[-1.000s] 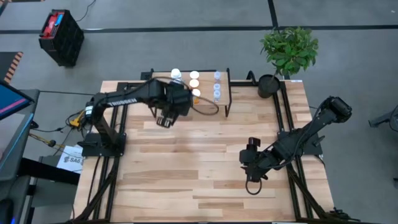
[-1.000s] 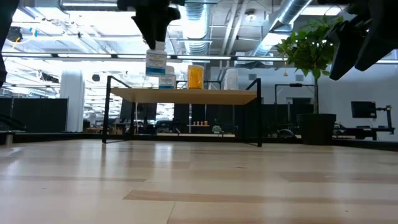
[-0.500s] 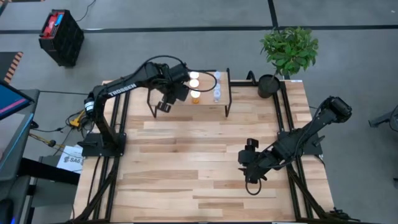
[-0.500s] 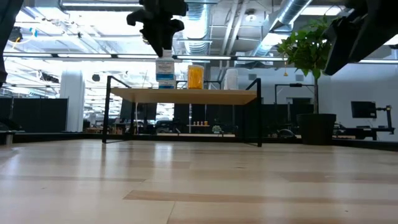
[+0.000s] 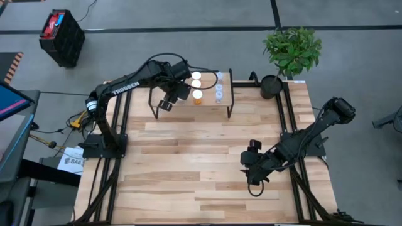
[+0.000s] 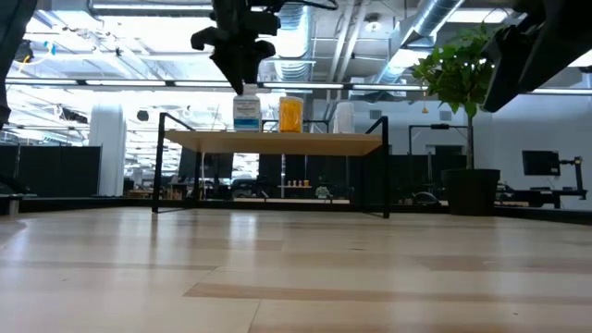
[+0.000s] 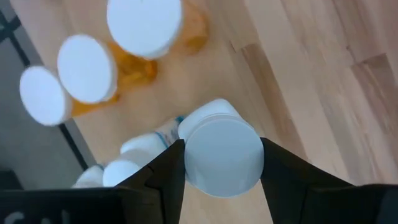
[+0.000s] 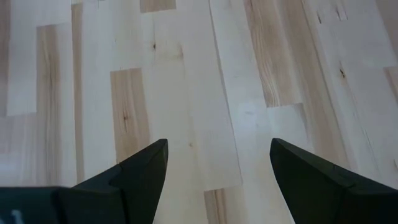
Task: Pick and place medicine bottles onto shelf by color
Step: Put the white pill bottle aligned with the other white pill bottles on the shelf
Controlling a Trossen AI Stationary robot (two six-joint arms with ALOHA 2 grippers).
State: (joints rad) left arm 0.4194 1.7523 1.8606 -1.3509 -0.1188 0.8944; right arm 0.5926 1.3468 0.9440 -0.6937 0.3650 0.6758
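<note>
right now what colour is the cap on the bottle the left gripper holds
White, clearest in the left wrist view: the cap sits between the left gripper fingers.

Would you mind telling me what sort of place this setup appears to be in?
Probably a robotics lab in an open industrial hall: exposed ceiling ducts, a grey floor around the slatted table, and two fixed arms, the left gripper setting a white bottle on the shelf.

three orange bottles point(image 7: 124, 68), three white bottles point(image 7: 221, 152), one shelf point(image 6: 277, 141)
</note>
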